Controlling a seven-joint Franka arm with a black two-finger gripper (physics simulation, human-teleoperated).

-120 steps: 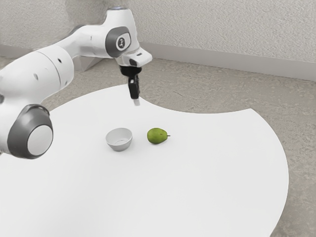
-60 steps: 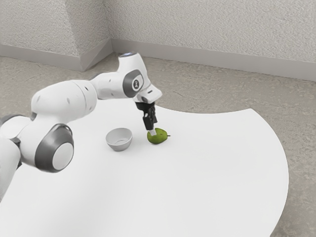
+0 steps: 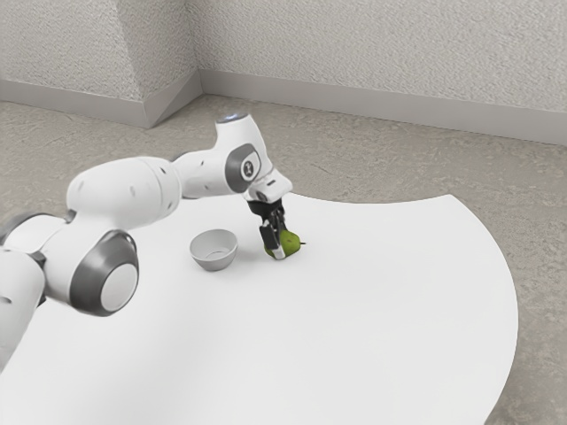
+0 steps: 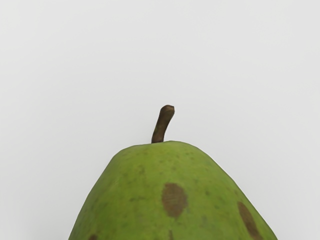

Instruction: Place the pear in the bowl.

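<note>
Directly below the gripper [image 3: 281, 247] lies the pear [image 4: 172, 172]; whether it is grasped or loose, I cannot tell. Near the gripper sits the bowl [image 3: 213, 258], upright.

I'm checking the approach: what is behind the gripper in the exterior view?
Part of the pear and some white tabletop. The stretch of pear the gripper covers is hidden, so contact can't be judged.
</note>
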